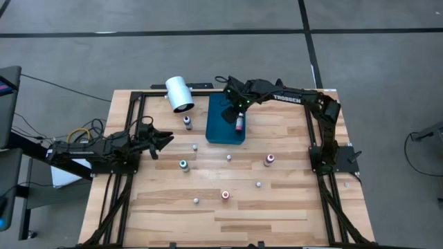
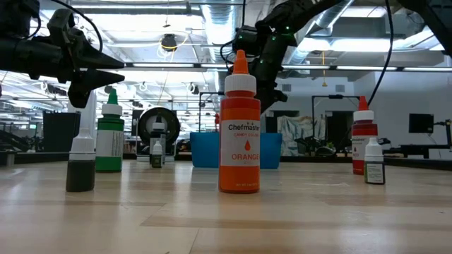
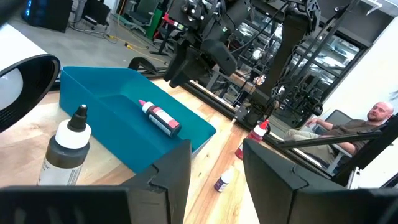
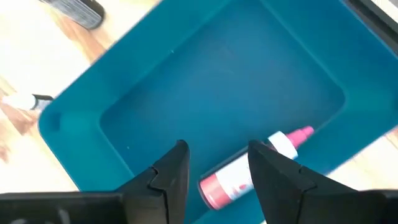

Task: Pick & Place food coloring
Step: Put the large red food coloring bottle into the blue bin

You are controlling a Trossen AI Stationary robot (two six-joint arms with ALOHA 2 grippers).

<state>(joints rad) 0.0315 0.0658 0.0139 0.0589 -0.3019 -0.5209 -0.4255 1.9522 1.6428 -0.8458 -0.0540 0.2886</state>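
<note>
A pink-topped food coloring bottle [image 4: 239,177] lies on its side on the floor of the blue tray [image 1: 220,131], near the tray's right wall. My right gripper [image 4: 217,149] hovers open just above it, pointing steeply down, the right finger over it and both fingers clear of it. Other bottles stand upright on the wood: a dark-topped one [image 1: 187,123], a green one [image 1: 183,164], an orange one [image 1: 225,195] and a red one [image 1: 268,160], with several small whitish ones such as [image 1: 229,158]. My left gripper [image 1: 168,140] waits open at the table's left, pointing level.
A large white cylinder [image 1: 178,93] lies at the far edge, left of the tray. Black frame rails [image 1: 131,111] run along the table's left and right sides. Bare wood lies between the scattered bottles in the near half. A person sits beyond the table [image 3: 379,118].
</note>
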